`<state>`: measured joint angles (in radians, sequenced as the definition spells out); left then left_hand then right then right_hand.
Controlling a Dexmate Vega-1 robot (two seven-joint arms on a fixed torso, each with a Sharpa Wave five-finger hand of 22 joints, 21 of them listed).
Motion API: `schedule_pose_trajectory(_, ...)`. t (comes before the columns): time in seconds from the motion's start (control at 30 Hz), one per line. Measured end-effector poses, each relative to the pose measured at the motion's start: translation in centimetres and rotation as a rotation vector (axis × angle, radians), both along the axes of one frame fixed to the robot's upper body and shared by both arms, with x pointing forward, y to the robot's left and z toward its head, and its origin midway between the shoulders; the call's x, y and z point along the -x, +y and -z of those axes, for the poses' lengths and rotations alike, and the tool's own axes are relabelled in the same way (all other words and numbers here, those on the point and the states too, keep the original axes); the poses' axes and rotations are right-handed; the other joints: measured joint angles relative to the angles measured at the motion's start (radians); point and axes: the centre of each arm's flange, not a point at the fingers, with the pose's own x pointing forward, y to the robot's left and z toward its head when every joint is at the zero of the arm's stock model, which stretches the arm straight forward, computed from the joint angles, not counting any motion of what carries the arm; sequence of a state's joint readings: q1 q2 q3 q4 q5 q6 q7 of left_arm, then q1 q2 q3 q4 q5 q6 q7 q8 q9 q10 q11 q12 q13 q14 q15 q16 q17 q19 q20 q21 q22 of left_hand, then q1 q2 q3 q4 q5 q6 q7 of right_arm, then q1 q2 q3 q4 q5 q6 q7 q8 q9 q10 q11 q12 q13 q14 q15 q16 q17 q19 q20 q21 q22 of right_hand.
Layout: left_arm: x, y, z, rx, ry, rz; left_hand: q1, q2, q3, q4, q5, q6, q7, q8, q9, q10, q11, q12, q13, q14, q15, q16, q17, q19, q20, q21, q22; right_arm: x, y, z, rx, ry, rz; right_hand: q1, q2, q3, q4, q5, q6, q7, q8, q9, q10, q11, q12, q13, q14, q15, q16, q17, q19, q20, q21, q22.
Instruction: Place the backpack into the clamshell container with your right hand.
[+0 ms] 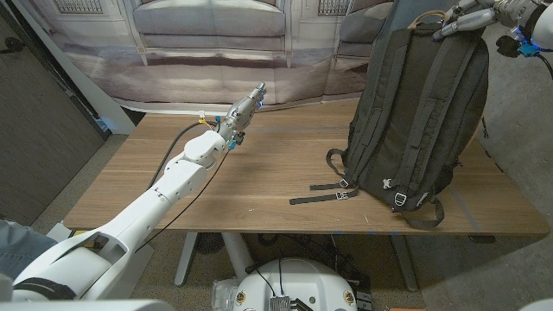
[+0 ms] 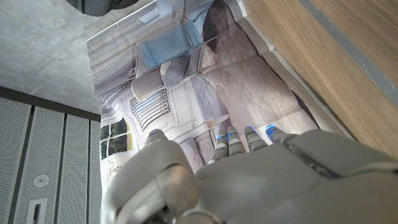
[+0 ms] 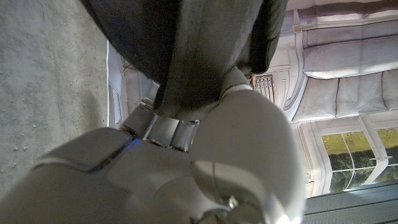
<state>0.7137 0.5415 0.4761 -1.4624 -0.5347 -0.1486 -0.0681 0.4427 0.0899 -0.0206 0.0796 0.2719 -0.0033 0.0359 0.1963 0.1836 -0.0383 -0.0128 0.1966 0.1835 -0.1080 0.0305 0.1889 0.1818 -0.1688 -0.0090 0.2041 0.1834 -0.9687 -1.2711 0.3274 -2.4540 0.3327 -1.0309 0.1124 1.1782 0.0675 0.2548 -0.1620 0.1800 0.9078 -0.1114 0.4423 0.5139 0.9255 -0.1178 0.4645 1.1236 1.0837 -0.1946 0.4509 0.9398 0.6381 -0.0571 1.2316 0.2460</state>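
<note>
Okay, my right hand grips the backpack by its top, the bag standing upright on the table at its right end. Straps trail loose and could snag as I lift; the grip could slip too. My left hand hovers, fingers straight, holding nothing. I can't spot any container.

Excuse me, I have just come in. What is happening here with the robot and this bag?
The robot's right hand grips the dark backpack by its top, holding it upright, its bottom at the wooden table, its loose straps lying on the wood. The left hand reaches out over the table's far side with fingers extended and holds nothing. No clamshell container is visible.
</note>
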Motion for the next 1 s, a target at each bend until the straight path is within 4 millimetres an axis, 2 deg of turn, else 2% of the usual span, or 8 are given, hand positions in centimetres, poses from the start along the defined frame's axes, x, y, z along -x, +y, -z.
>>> schedule_pose_trajectory(1.0, 1.4, 0.4, 0.6, 0.007, 0.002, -0.034, 0.0, 0.0, -0.007, -0.001, 0.0, 0.0, 0.0, 0.0, 0.0, 0.0, 0.0, 0.0, 0.0, 0.0, 0.0, 0.0, 0.0, 0.0, 0.0, 0.0, 0.0, -4.3, -3.9, 2.2, -0.054, -0.016, 0.051, -0.004, 0.004, 0.0, 0.0, 0.002, 0.0, 0.0, -0.009, 0.006, -0.006, -0.006, -0.016, 0.018, -0.002, 0.002, -0.012, -0.001, -0.011, -0.003, 0.008, -0.019)
